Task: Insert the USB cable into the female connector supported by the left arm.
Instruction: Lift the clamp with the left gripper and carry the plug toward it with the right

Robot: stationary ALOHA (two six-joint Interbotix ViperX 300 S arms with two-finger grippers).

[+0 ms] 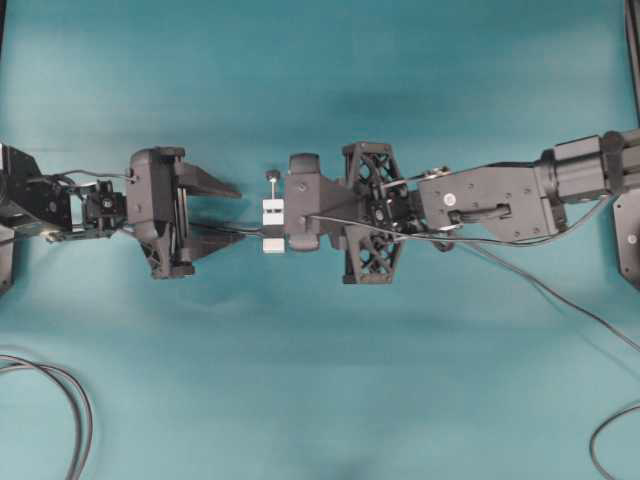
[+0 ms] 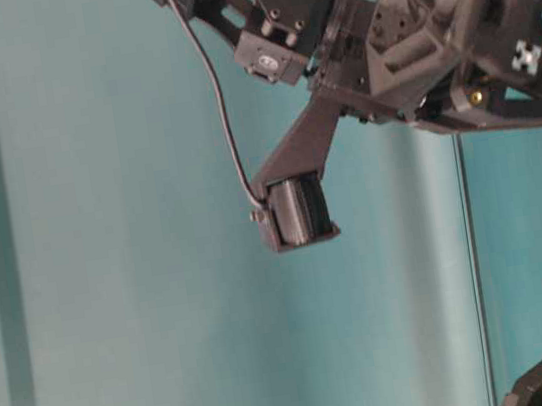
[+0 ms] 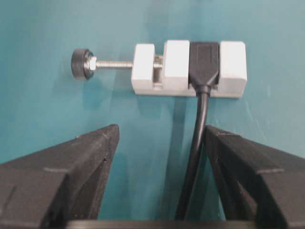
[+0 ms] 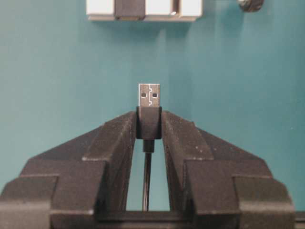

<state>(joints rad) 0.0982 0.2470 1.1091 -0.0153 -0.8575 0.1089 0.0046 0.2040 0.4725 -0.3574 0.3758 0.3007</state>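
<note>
A: Starting at the left: our left end effector has its fingers spread wide and grips nothing. The female connector, a white clamp block with a black socket body held in it and a knobbed screw out to one side, lies on the teal surface just ahead of those fingertips, apart from them. Its thin dark cable runs back between the fingers, close against one of them.

B: So we aren't supporting it yet, as far as we can judge. And the right side?

A: Our right end effector is clamped on the black housing of the USB cable, with the silvery plug tip sticking out past the fingertips. The connector block sits straight ahead of that tip, a little off to the left in the right wrist view, with bare surface between.

B: Long axes?

A: The plug's axis points at the block, roughly in line with the socket's own axis. Overhead, the right end effector is nearer the block than the left.

B: Containers?

A: We see none; only the clamp block holds anything, namely the socket.
</note>
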